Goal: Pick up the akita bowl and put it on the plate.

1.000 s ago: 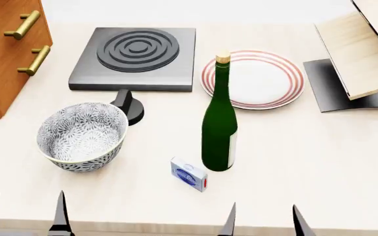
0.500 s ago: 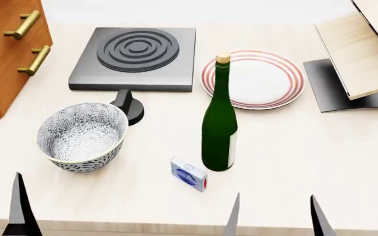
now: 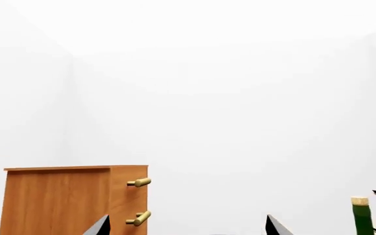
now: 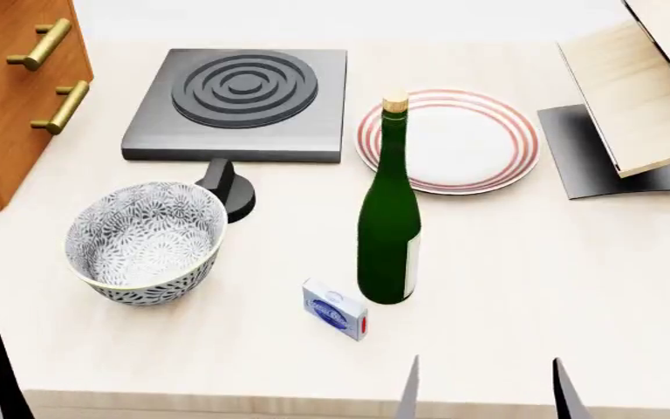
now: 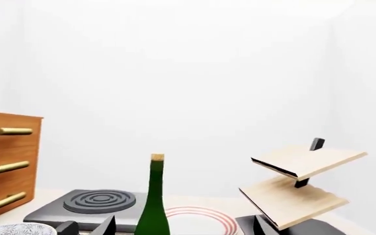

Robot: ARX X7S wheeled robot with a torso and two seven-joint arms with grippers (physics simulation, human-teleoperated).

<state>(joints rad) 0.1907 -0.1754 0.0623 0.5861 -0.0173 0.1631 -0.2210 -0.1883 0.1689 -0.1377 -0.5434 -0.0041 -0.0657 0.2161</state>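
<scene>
Nothing of the task was done: the deep white ceramic akita bowl with grey-blue leaf pattern sat near-left on the counter, well apart from the flat red-ringed white plate far right. Both grippers, left and right, stood open and empty at the near edge, a tall green glass bottle between bowl and plate.

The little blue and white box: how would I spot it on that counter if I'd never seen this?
Find the tall green bottle standing in the middle of the pale counter. At its foot, on the side toward the patterned bowl, stands the little box. It is the smallest thing there, white with a blue oval on its face and a blue edge.
</scene>
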